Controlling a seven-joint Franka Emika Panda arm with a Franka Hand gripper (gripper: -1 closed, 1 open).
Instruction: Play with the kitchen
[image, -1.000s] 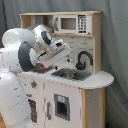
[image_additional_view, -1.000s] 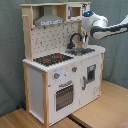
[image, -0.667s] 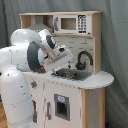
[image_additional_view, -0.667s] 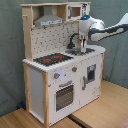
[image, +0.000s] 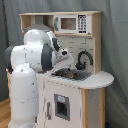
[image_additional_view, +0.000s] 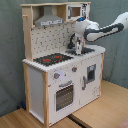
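The kitchen (image_additional_view: 60, 75) is a tall white and light-wood toy with a black-red stovetop (image_additional_view: 52, 58), a grey hood (image_additional_view: 49, 21), a microwave shelf (image: 71, 23) and an oven door with a window (image_additional_view: 64, 96). Its black faucet (image: 83, 58) curves over the sink (image: 75, 75). In both exterior views the white arm reaches over the counter. My gripper (image_additional_view: 79, 48) hangs low over the sink, just in front of the faucet. In the first exterior view the gripper (image: 67, 66) sits at the sink's left end.
The robot's white base (image: 22, 100) stands close against the kitchen at the first exterior view's left. A wooden table surface (image_additional_view: 100, 112) carries the kitchen. A grey curtain (image_additional_view: 12, 55) hangs behind.
The arm has come down and forward from beside the upper shelf toward the sink, bringing the gripper lower over the counter.
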